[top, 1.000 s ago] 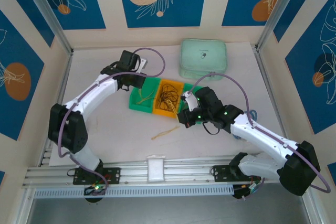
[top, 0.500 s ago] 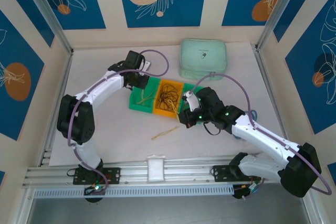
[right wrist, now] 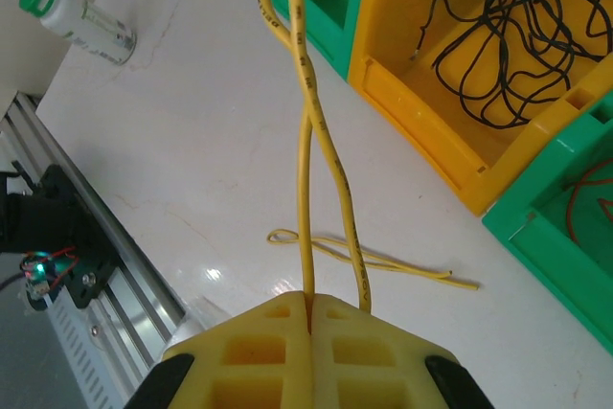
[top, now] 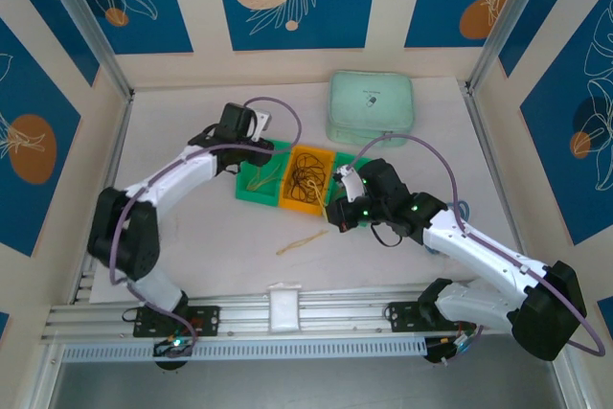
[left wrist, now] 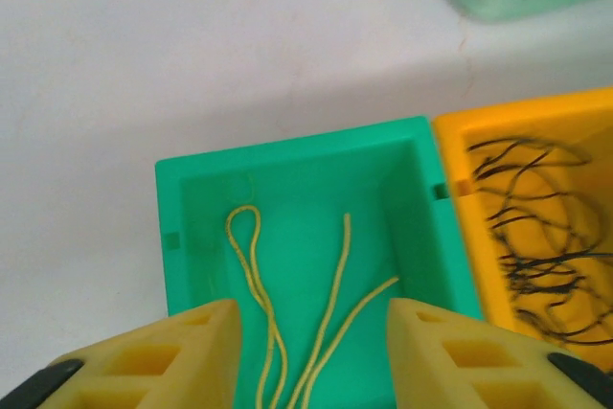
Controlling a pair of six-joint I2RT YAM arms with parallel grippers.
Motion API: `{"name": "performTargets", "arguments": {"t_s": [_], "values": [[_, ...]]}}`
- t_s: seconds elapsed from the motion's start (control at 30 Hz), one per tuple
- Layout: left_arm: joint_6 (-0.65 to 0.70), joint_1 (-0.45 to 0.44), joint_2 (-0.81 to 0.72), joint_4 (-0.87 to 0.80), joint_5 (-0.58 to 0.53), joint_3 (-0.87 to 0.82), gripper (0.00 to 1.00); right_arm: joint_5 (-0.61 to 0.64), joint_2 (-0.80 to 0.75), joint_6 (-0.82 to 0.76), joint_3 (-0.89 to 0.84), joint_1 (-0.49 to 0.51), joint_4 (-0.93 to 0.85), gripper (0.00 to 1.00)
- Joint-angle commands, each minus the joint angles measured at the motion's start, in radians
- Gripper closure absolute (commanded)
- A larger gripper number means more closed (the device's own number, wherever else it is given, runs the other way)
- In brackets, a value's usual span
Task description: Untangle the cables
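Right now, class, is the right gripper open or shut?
Shut: the right gripper pinches a yellow cable, its fingers pressed together with no gap.

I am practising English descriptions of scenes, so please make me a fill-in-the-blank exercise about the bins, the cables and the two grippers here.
1. The cable pinched by the shut right gripper is ____ in colour.
2. The orange bin holds a tangle of ____ cables.
3. The left gripper hangs over the green bin with its jaws ____.
4. The bottle on the table has a ____ cap.
Missing words: yellow; black; open; green.
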Motion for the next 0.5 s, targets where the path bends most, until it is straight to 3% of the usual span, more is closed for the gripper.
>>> {"name": "performTargets", "arguments": {"t_s": [0.0, 0.2, 0.47], "values": [[-0.095, -0.007, -0.165, 0.161, 0.099, -0.078, 0.57, 0.026, 0.000, 0.076, 0.036, 0.002, 0.030, 1.00], [-0.203, -0.007, -0.440, 0.241, 0.146, -0.253, 0.56, 0.060, 0.037, 0.163, 0.090, 0.036, 0.070, 1.00], [-0.268, -0.007, -0.789, 0.081, 0.127, -0.403, 0.46, 0.107, 0.188, 0.250, 0.230, 0.089, 0.089, 1.00]]}}
